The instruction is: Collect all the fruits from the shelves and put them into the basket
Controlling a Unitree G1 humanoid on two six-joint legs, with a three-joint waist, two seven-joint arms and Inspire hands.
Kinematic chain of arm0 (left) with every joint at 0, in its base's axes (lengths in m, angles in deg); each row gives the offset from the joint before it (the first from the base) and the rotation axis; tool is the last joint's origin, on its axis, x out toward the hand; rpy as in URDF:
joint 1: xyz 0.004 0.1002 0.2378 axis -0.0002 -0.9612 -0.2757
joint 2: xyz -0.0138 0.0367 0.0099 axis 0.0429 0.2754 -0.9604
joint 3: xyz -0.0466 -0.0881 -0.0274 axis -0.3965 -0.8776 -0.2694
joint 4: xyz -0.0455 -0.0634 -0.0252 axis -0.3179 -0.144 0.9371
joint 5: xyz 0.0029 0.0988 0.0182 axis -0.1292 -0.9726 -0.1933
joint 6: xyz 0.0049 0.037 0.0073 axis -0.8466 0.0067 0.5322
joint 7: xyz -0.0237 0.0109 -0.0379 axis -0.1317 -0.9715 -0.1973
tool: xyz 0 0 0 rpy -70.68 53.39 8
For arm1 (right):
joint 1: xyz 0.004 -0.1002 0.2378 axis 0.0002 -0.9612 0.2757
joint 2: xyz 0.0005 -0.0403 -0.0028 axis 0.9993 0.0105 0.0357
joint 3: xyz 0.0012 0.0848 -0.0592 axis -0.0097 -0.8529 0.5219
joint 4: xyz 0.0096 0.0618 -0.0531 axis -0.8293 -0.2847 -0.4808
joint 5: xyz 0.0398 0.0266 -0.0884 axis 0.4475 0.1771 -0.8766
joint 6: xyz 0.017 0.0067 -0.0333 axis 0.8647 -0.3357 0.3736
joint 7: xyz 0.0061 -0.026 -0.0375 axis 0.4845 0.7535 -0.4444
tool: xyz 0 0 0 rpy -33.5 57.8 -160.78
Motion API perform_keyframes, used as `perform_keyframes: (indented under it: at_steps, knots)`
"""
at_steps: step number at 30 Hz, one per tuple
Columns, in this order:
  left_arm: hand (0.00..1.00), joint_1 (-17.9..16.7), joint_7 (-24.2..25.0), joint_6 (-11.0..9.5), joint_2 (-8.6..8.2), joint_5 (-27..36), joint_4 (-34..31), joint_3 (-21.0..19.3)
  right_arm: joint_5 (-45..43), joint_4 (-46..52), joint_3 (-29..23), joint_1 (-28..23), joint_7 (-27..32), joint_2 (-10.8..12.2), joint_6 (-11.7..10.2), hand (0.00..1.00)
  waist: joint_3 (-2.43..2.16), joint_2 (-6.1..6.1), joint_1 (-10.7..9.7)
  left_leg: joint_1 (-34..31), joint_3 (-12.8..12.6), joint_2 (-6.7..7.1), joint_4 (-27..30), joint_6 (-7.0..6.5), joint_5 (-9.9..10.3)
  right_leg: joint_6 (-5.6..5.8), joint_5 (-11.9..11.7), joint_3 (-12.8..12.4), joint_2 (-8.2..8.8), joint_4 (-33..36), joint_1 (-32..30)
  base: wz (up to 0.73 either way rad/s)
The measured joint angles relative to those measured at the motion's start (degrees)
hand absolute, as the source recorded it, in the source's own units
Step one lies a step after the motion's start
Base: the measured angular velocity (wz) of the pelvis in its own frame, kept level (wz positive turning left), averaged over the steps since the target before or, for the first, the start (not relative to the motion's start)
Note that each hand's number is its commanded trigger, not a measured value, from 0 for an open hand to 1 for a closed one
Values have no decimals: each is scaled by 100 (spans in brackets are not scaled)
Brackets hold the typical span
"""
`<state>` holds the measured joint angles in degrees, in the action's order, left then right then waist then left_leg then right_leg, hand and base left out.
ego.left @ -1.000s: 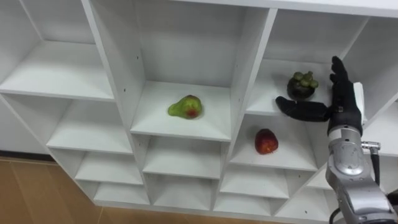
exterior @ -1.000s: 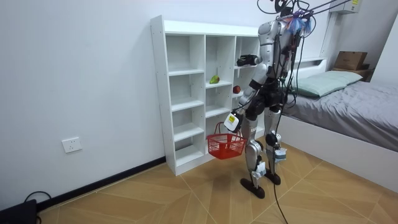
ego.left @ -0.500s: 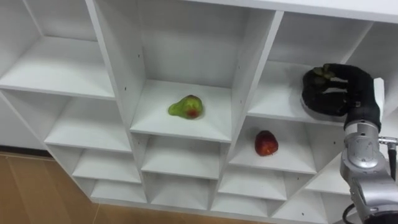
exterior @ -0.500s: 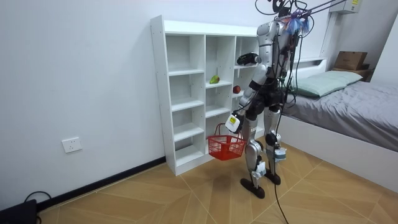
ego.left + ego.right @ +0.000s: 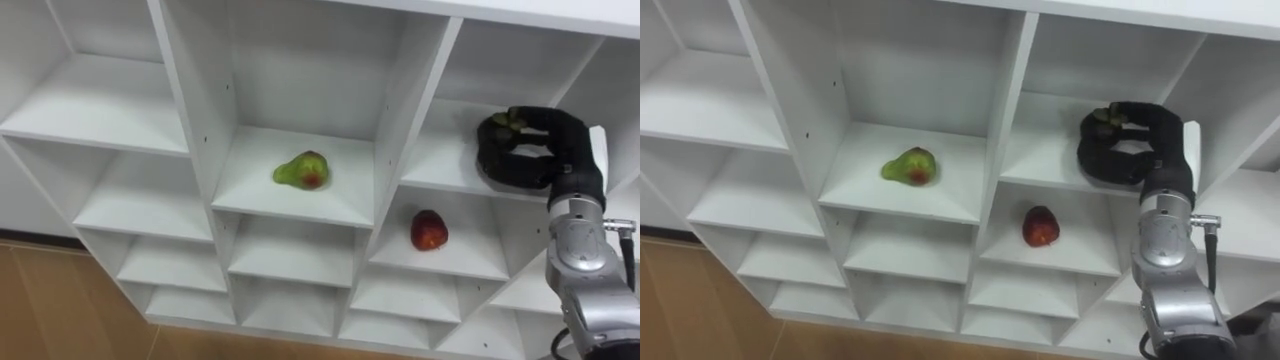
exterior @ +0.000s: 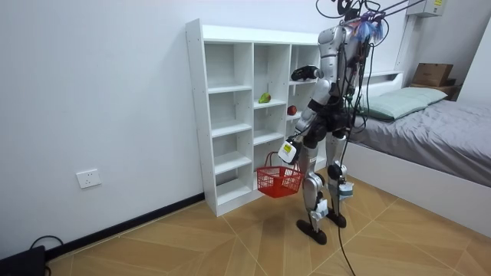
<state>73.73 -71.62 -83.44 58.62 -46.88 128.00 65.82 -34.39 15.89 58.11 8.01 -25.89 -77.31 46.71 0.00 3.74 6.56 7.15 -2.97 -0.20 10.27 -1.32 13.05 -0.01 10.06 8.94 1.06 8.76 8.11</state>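
One R robot hand (image 5: 566,142), arm up, curls round mangosteen (image 5: 497,122); L robot hand (image 6: 294,145) grips basket (image 6: 278,182).

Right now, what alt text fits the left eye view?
The right hand curls round a dark fruit on an upper right shelf of the white shelf unit. A pear lies in the middle compartment, and an apple sits one shelf below the hand.

Closet (image 5: 250,192) matt white; floor (image 5: 40,312) wood.
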Motion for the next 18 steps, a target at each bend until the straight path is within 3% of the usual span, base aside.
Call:
perform_keyframes:
  at_steps: [14, 18]
  knots:
    - [100, 129, -2, -46, -13, 74, -350, 14, -19, 36, 96, -1, 11, 30, -32, 100, -16, -25, -60, -56, 40, -5, 52, 0, 0, 0, 0, 62, 13, 6, -11, 1]
    - [100, 201, -108, -178, -33, 70, -464, 74, -149, 82, 105, -4, 8, 67, -34, 100, -23, -58, -130, -56, 56, 4, 52, -2, -2, 0, 0, 78, 25, 7, -3, 1]
